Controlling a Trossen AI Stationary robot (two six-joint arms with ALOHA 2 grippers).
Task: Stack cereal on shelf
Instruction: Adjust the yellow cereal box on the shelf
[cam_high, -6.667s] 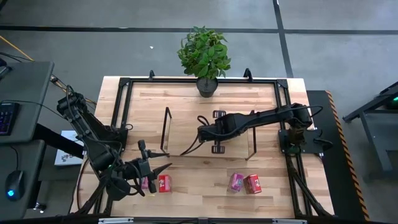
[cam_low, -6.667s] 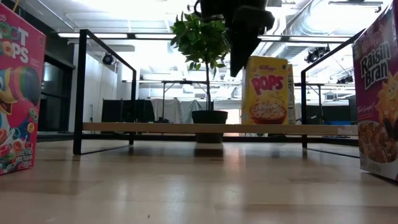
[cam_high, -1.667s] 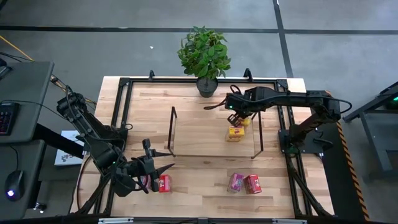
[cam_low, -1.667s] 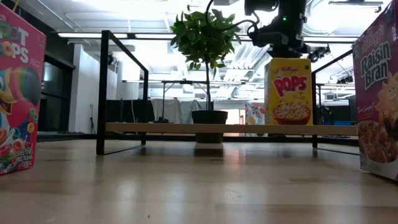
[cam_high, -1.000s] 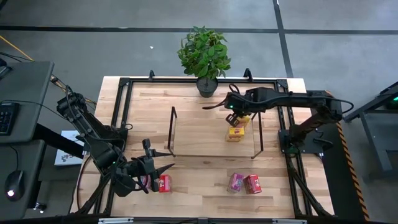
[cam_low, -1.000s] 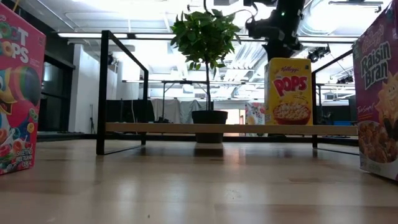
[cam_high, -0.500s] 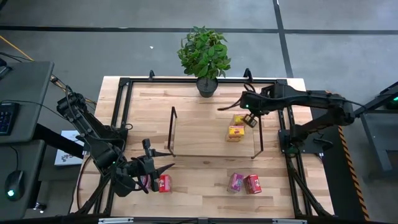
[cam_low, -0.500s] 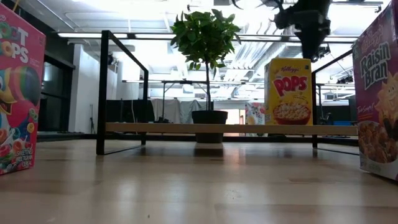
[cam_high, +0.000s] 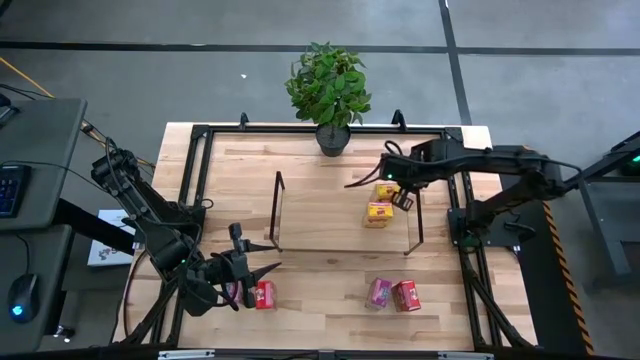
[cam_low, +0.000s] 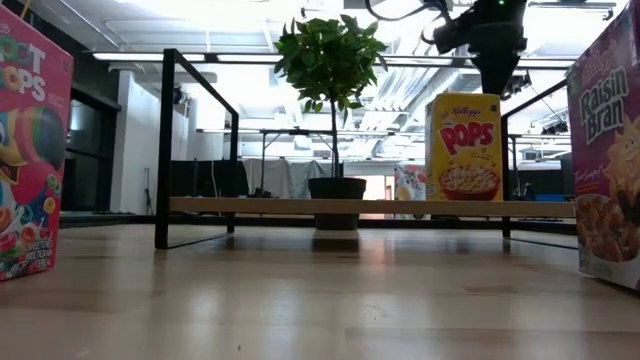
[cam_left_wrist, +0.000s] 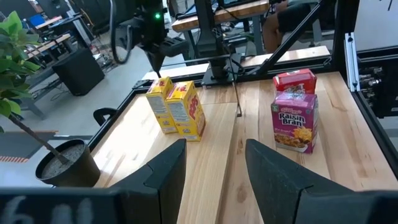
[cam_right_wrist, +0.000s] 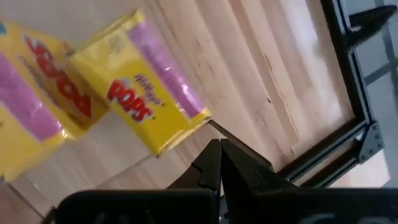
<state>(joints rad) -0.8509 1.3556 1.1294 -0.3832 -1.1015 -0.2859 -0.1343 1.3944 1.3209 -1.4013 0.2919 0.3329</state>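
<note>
The big light-wood tabletop (cam_high: 320, 290) sat on grey floor, my low black-framed wooden shelf (cam_high: 320, 215) carrying two yellow cereal boxes (cam_high: 378, 214). Only the low view showed fluorescent ceiling lights (cam_low: 200, 57). My right gripper (cam_high: 404, 201) hovered pinched together beside them, my left gripper (cam_high: 262, 271) parted, empty.

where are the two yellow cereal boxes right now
In the high view the two yellow boxes stand side by side on the shelf, at its right end near the black frame upright, just below the shut right gripper.
</note>
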